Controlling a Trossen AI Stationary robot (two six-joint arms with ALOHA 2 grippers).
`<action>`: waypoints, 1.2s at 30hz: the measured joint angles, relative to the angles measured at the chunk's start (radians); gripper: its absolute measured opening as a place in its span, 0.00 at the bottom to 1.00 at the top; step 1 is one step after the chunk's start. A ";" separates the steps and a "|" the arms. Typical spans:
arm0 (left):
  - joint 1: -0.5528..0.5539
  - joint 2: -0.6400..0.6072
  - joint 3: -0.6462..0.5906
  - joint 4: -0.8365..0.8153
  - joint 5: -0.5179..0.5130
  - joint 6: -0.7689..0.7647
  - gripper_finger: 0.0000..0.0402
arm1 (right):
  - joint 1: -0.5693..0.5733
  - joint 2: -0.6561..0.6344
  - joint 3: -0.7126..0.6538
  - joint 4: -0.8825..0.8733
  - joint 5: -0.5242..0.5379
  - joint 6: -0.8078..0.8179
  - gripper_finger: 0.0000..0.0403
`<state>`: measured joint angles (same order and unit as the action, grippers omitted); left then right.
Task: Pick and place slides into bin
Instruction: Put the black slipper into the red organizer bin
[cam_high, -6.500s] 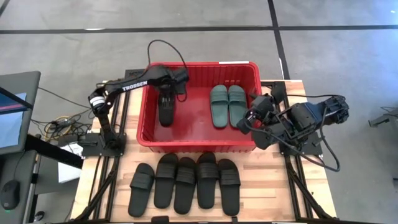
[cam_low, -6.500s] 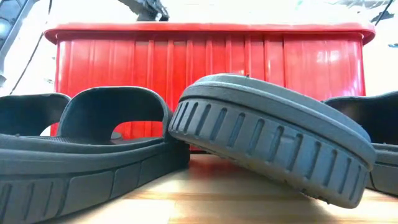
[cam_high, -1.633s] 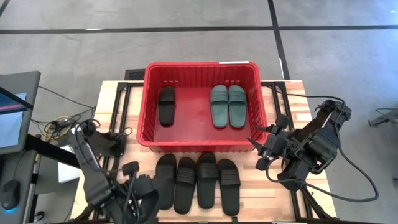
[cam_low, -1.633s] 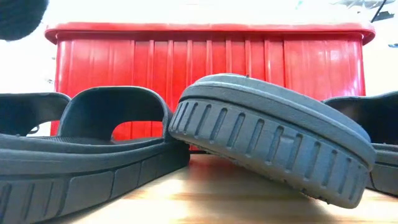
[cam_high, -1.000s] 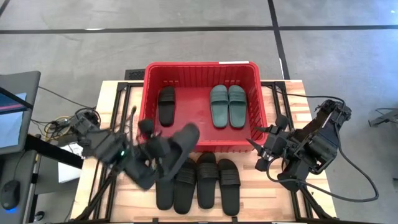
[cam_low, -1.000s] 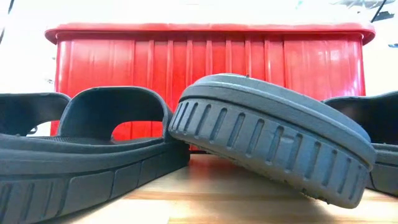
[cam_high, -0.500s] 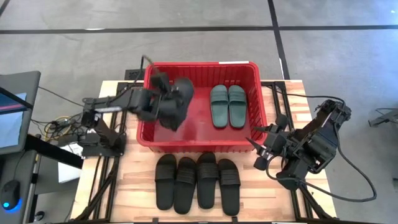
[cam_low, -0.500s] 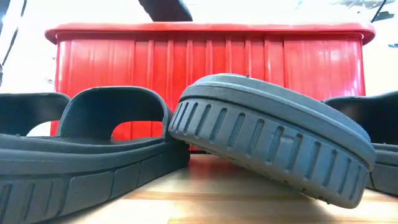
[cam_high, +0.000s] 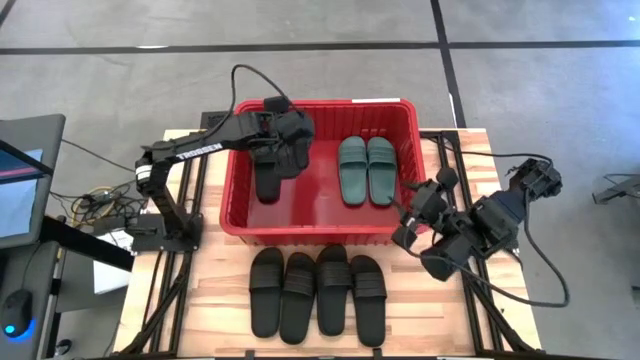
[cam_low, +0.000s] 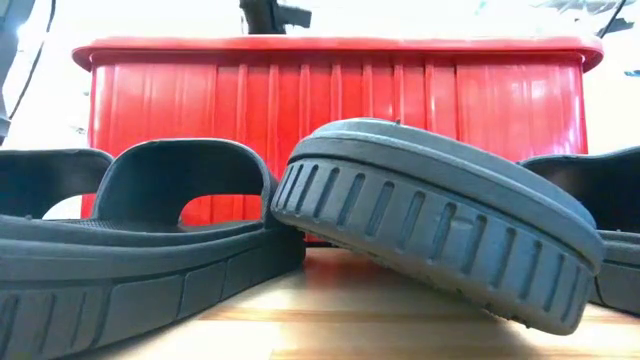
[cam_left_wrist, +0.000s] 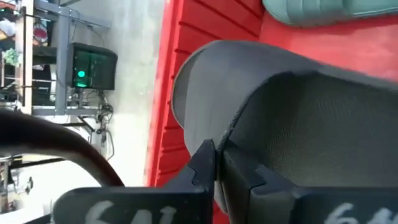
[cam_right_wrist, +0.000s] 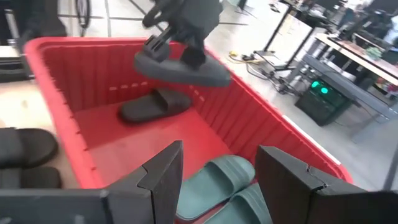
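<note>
Left gripper (cam_high: 285, 140) over the red bin (cam_high: 325, 229), jaws clamped on a black slide (cam_right_wrist: 183, 67) held above the bin floor. One black slide (cam_high: 267, 174) lies in the bin beside it; teal pair (cam_high: 365, 170) lies further along inside. Four black slides (cam_high: 317, 293) in a row on the bench (cam_high: 420, 320), just outside the bin's near wall. Right gripper (cam_high: 407, 214) at the bin's corner, jaws apart, empty.
</note>
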<state>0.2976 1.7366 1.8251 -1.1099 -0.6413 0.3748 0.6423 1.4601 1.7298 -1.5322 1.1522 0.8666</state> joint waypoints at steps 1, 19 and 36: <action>0.012 0.000 -0.027 0.032 0.010 0.013 0.00 | -0.009 0.000 0.000 0.000 0.000 0.000 0.46; 0.085 0.000 -0.399 0.366 0.091 -0.004 0.00 | -0.145 0.000 0.000 0.000 -0.003 -0.012 0.46; 0.087 0.090 -0.483 0.508 0.064 -0.079 0.00 | -0.182 0.000 0.000 0.002 -0.004 -0.011 0.46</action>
<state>0.3844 1.8270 1.3422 -0.6022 -0.5768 0.2957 0.4606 1.4605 1.7298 -1.5300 1.1483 0.8558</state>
